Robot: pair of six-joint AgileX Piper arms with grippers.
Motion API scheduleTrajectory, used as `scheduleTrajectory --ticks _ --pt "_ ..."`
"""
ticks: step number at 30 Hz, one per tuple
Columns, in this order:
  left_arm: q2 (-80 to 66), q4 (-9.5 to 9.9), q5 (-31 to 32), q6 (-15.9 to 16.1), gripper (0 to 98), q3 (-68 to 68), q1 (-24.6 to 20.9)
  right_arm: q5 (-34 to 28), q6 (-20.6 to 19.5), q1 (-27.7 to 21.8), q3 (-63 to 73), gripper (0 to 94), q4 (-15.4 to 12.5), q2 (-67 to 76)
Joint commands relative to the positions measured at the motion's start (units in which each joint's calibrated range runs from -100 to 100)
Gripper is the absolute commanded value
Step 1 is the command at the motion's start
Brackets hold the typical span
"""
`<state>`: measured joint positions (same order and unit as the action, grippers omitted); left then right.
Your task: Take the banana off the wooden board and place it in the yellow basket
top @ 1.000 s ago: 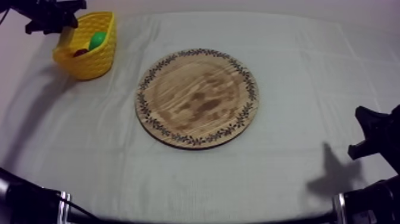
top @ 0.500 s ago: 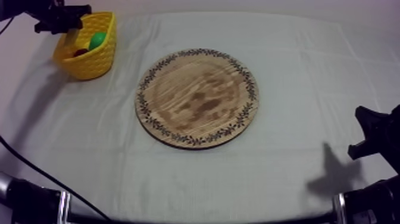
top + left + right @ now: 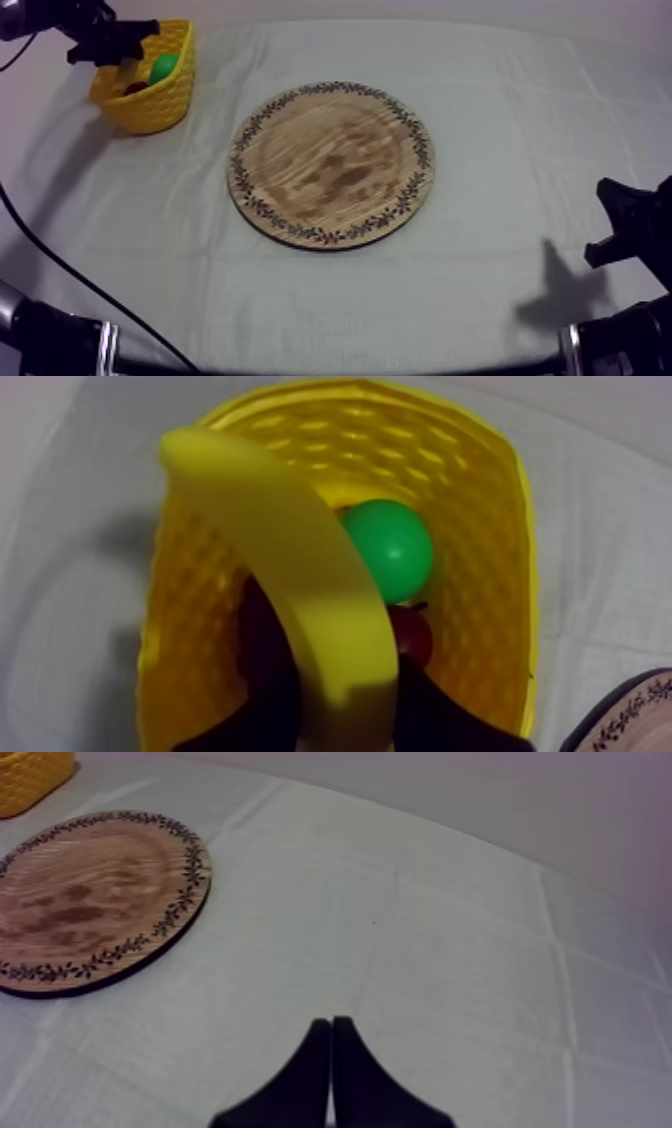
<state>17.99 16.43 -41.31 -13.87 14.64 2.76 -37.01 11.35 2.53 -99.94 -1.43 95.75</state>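
My left gripper (image 3: 128,50) hangs over the yellow basket (image 3: 160,105) at the table's far left, shut on the banana (image 3: 290,566). In the left wrist view the yellow banana curves up from between my black fingers (image 3: 268,676), above the basket's (image 3: 480,506) inside. A green ball (image 3: 390,548) and a small red fruit (image 3: 412,634) lie in the basket; from above the ball (image 3: 163,68) and red fruit (image 3: 135,88) show too. The round wooden board (image 3: 332,163) is bare. My right gripper (image 3: 331,1042) is shut on nothing, low at the right, above the cloth.
The wooden board (image 3: 90,892) lies in the table's middle, with the basket's corner (image 3: 30,777) beyond it in the right wrist view. Bare cloth surrounds the board. My right arm (image 3: 630,225) sits at the lower right edge.
My left gripper with the banana has shifted right, coming over the basket's opening. The right arm has not moved.
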Motion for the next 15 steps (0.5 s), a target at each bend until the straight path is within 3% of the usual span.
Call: scheduleTrajectory --ticks 1,3,10,15 --pt "0.3 0.00 0.1 0.2 19.8 -0.3 -0.1 0.0 0.0 0.0 0.0 0.3 0.0 0.0" --pt "0.6 0.00 0.3 0.4 23.2 -0.5 -0.3 0.0 0.0 0.0 0.0 0.3 0.0 0.0" --pt "1.0 -0.03 -1.2 0.9 63.7 0.1 -0.5 0.0 0.0 0.0 0.0 0.3 0.0 0.0" --pt "1.0 0.08 -2.5 0.0 72.1 -0.1 -0.3 0.0 0.0 0.0 0.0 0.3 0.0 0.0"
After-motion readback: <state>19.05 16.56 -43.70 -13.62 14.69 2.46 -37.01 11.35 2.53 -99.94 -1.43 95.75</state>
